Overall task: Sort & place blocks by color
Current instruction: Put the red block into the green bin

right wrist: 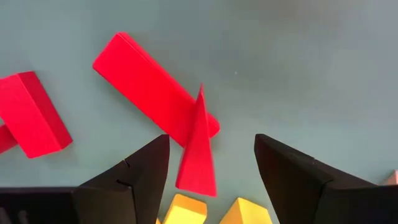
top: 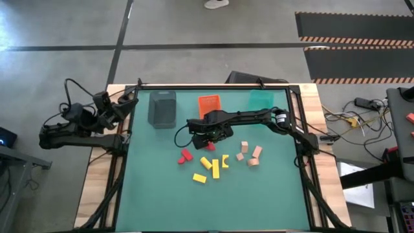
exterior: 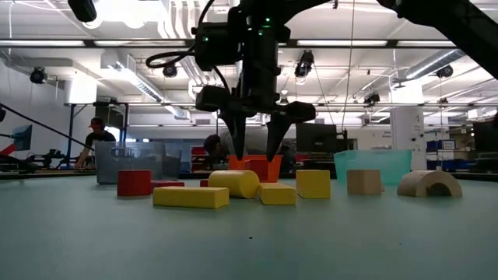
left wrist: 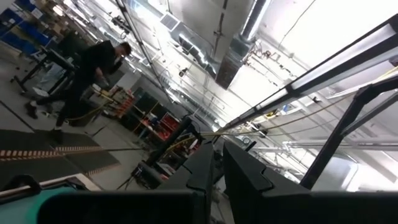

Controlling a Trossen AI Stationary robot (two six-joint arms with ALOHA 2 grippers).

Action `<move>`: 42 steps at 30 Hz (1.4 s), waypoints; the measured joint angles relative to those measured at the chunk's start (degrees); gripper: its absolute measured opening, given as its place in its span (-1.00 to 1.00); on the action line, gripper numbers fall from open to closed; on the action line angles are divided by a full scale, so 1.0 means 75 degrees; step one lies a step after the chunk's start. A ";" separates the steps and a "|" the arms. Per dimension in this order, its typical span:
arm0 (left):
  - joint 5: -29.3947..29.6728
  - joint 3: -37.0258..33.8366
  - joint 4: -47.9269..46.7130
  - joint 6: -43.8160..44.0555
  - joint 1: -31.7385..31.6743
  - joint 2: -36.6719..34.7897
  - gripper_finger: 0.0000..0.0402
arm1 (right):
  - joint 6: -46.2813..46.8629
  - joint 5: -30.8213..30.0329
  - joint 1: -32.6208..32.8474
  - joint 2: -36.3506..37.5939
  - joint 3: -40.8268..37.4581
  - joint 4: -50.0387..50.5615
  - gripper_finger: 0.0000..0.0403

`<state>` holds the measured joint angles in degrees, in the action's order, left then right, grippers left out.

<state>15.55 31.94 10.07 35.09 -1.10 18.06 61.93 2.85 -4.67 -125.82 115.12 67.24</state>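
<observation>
Red is the colour of the step in hand: the right hand (right wrist: 211, 165) hangs with its two dark fingers spread wide and empty, directly over a small red wedge block (right wrist: 198, 149) that lies on the green tabletop (top: 259, 200), its thin tip touching a long red bar (right wrist: 152, 87); another red block (right wrist: 34, 121) lies apart to one side and yellow blocks (right wrist: 183, 211) sit just beside the wedge. In the high view this hand (top: 208, 137) is near the middle of the tabletop, close to the orange tray (top: 209, 103), with the dark grey tray (top: 162, 108) and the teal tray (top: 262, 98) on either side of it; the pinkish-tan blocks (top: 249, 154) lie well apart towards the right. To do it well, I judge the hand should come straight down so the fingers pass on both sides of the wedge without pushing the bar, and close on its flat faces, since sloped faces could let it slip. The left hand (left wrist: 214, 180) is closed, holds nothing, and waits beyond the left edge of the tabletop
</observation>
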 joint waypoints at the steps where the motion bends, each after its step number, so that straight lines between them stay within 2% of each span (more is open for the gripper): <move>1: 0.0000 -0.0001 -0.0004 0.0000 0.0000 0.0000 -0.90 | 0.0000 0.0003 0.0000 0.0000 -0.0038 -0.0073 0.10; 7: 0.0000 -0.0003 -0.0007 0.0000 -0.0003 0.0029 -0.90 | 0.0006 0.0015 0.0000 0.0000 -0.0245 -0.0290 -0.05; 25: 0.0000 -0.0003 -0.0006 0.0003 -0.0003 0.0029 -0.90 | -0.0090 -0.0178 0.0000 0.0003 -0.0372 -0.0513 -0.80; 35: 0.0003 -0.0003 -0.0007 0.0017 -0.0003 0.0028 -0.90 | -0.0056 -0.0175 -0.0038 0.0125 -0.0400 -0.0405 -0.84; 42: 0.0002 -0.0003 -0.0006 0.0020 -0.0003 0.0035 -0.90 | 0.0028 0.0015 -0.0138 0.0704 -0.0400 -0.0286 -0.85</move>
<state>15.57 31.92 10.02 35.24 -1.13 18.33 62.14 2.97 -5.70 -120.54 112.12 65.09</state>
